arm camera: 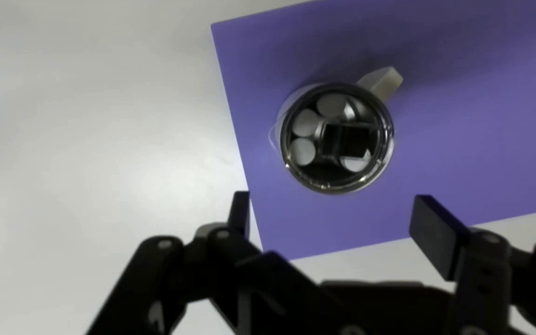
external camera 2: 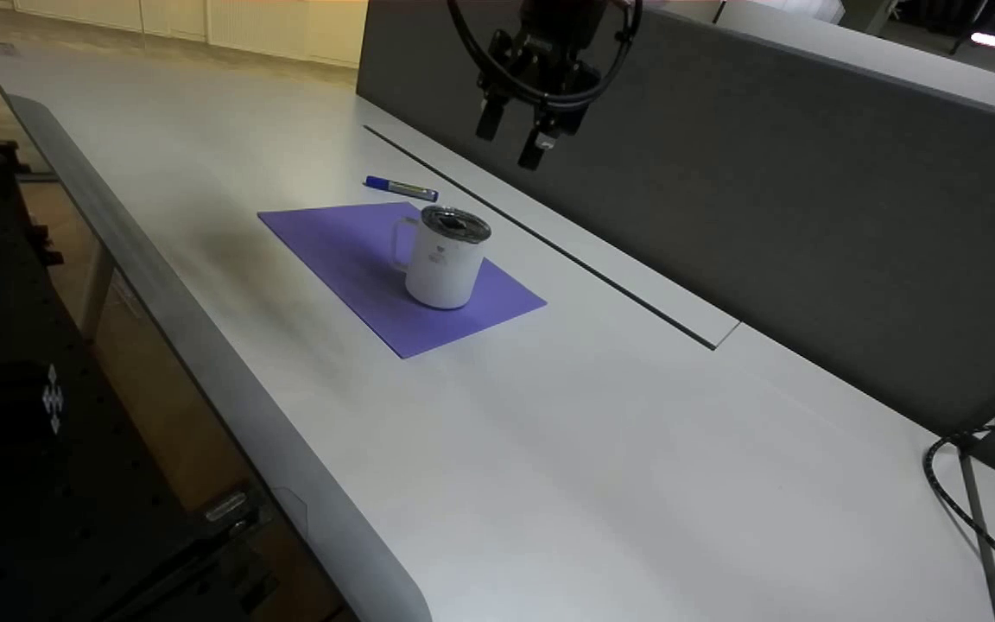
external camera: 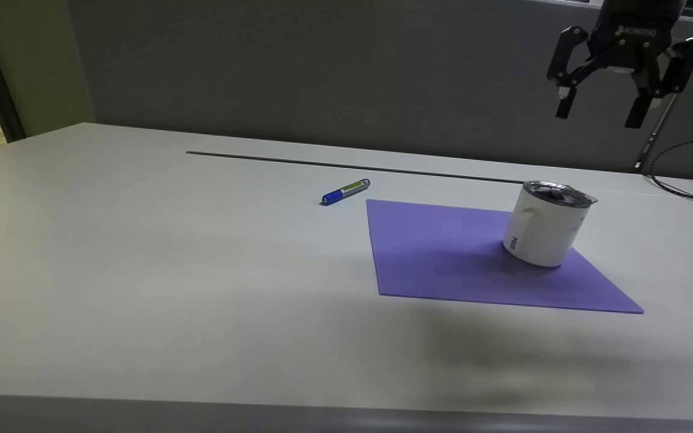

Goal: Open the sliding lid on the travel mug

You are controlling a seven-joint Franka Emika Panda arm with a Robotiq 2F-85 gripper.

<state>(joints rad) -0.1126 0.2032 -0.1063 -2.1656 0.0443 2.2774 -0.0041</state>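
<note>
Wrist view: one round, glossy lid [arm camera: 337,138], a dark rectangle near its middle.
Mug [external camera: 542,233]: one smooth white cylinder, handled, lid on (its small print unclear), upright on one flat purple sheet [external camera: 431,258].
Gripper [external camera: 598,120]: one, black, its two jaws spread apart, higher than the mug.
Pen [external camera: 346,191]: one, slim, blue-capped, lying near the sheet.

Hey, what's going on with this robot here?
A black jointed robot gripper hangs open and empty, apart from a short white cylindrical mug. The mug stands on a flat purple sheet, its round glossy dark lid in place. The job is sliding that lid open; the gripper isn't touching it yet.
</note>
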